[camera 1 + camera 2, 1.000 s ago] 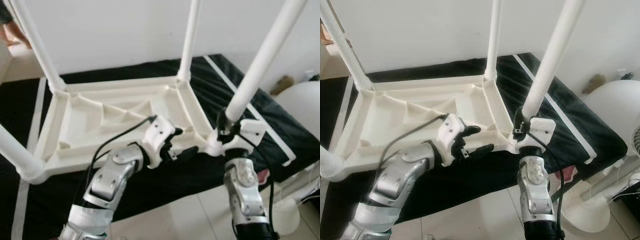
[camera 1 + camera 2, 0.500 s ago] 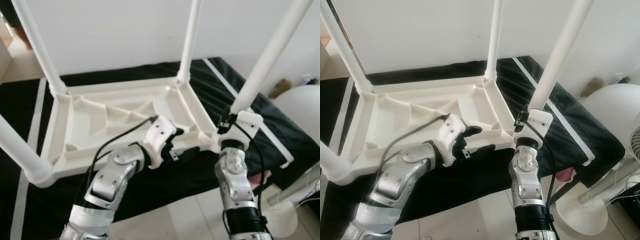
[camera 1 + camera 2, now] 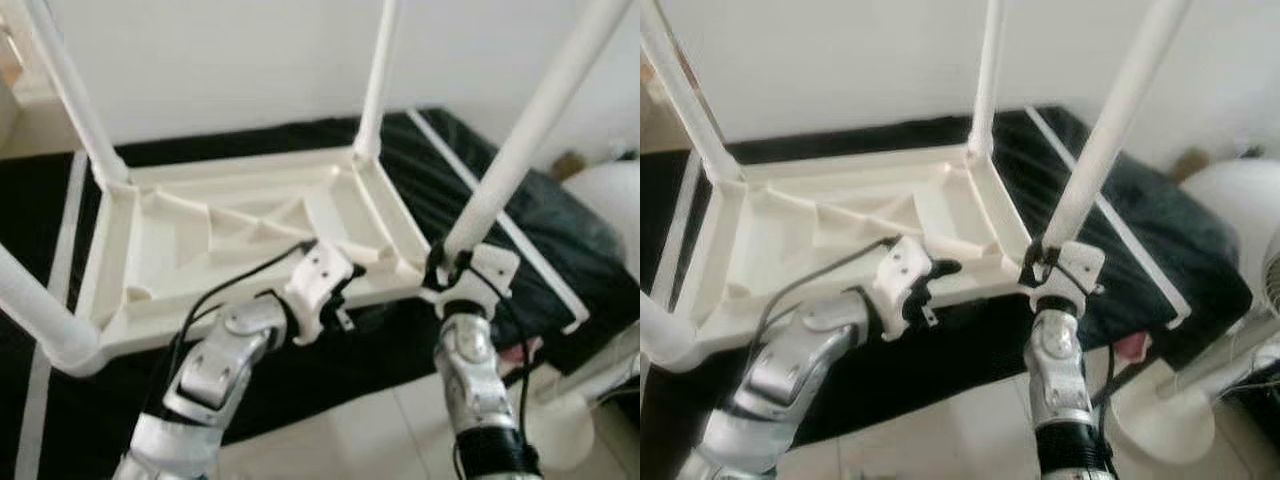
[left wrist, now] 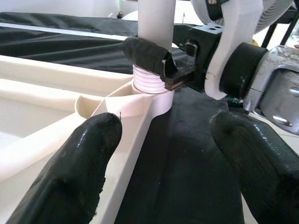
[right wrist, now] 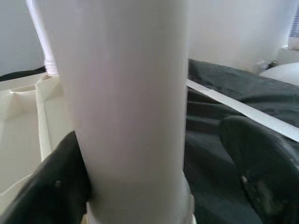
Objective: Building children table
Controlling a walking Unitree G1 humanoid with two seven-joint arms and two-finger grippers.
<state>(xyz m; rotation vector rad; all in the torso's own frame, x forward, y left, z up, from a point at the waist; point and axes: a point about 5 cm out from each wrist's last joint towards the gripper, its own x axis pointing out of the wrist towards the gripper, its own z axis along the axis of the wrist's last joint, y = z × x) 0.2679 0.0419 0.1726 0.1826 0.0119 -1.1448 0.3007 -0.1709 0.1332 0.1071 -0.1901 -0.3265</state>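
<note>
The right hand (image 3: 1042,262) is open around the leg (image 3: 1110,125) above its socket; a tilt could cross-thread it. The left hand (image 4: 161,154), wide open, straddles the tabletop (image 3: 240,240) rim unclamped, so it may shift.

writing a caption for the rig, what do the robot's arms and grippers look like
Both arms are silver jointed metal with black bands. Each wrist carries a white plastic housing with small dark holes. The left gripper and right gripper have thick black matte fingers. Black cables run along both forearms.

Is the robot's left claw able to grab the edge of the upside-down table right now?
Probably yes. The left claw is open, one finger already over the table's rim. Nothing sits between them; the right claw is busy at the corner leg.
</note>
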